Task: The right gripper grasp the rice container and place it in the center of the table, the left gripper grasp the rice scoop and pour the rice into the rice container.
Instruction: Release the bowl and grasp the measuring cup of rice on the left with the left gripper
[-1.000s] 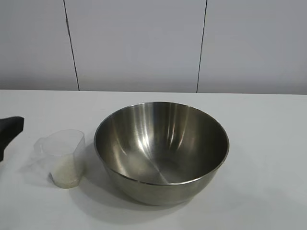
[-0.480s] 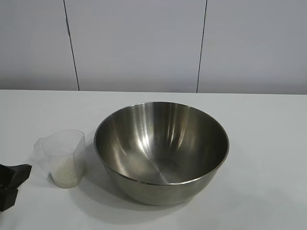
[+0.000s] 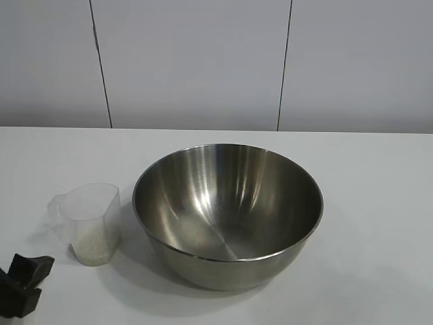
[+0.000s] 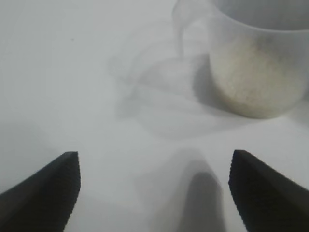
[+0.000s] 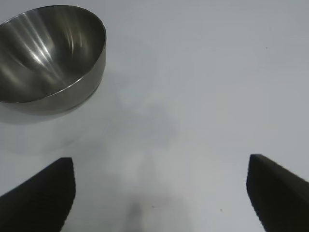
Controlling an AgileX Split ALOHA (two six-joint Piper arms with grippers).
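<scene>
**My left claw low beside the rice scoop, steel bowl at mid-counter**

Most of me is out of sight. In the exterior view only the black tip of my left claw [image 3: 24,284] shows, cut off at the lower left corner of the frame, low over the white counter [image 3: 379,203]. My right claw [image 5: 159,193] does not appear there at all; its own wrist view shows just two dark fingertips, spread wide with nothing between them, over bare counter, with the bowl off to one side.

My left claw also stands open and holds nothing. Its wrist view shows the two fingertips [image 4: 53,188] apart, with clear counter between them and the rice scoop [image 4: 251,58] ahead, partly cut off by the frame edge.

The rice scoop [image 3: 91,223], a small translucent plastic measuring cup, stands upright near the counter's left side. White rice [image 3: 91,244] fills its lower part. Its handle points left, away from the bowl.

Just beside it on the right sits the rice container [image 3: 228,213], a large stainless-steel mixing bowl, empty inside. Whether cup and bowl touch I cannot tell. Open counter lies right of the bowl.
</scene>
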